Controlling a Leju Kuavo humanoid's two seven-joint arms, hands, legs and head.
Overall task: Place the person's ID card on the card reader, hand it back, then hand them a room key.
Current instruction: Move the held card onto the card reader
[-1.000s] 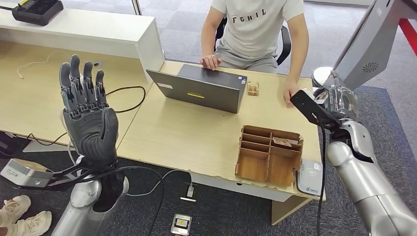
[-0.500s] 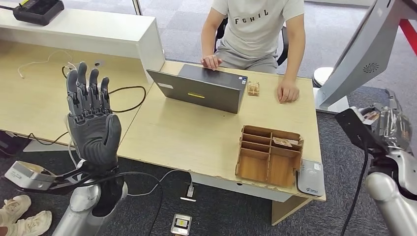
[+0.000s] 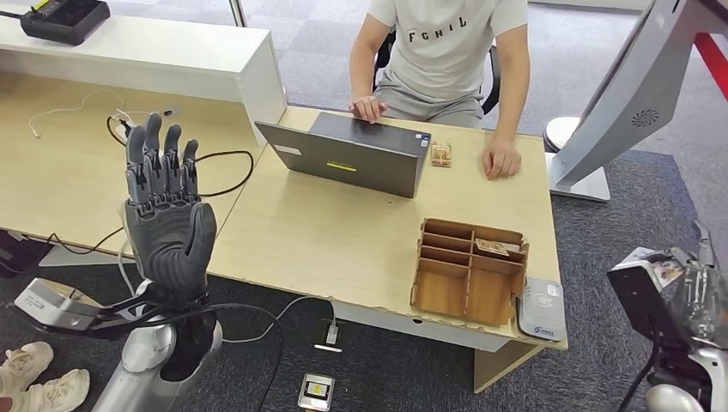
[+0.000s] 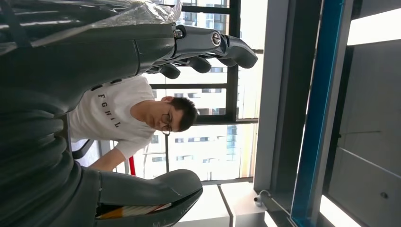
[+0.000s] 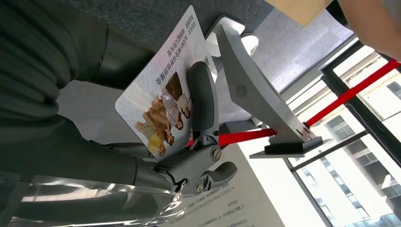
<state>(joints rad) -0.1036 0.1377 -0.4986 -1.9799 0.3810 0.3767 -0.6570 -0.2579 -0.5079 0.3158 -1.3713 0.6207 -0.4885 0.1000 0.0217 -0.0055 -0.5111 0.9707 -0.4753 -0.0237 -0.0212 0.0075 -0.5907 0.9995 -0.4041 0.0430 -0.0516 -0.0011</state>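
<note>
Gripping ID card (image 5: pixel 163 111), right hand (image 5: pixel 189 142) off desk edge (image 3: pixel 549 339)

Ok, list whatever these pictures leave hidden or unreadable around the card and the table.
- Printed photo card in the right hand, right wrist view: a finger covers part of it; text too small.
- Right hand, head view: cut off by the frame's edge.
- Brown wooden divided organiser, head view: card inside too small to identify.

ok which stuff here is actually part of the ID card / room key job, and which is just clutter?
Job:
- ID card, held in the right hand
- card reader at the desk's near corner
- wooden organizer holding a card
- person
- left hand, raised, holding nothing

Clutter:
- laptop
- small item beside the laptop
- black cable
</note>
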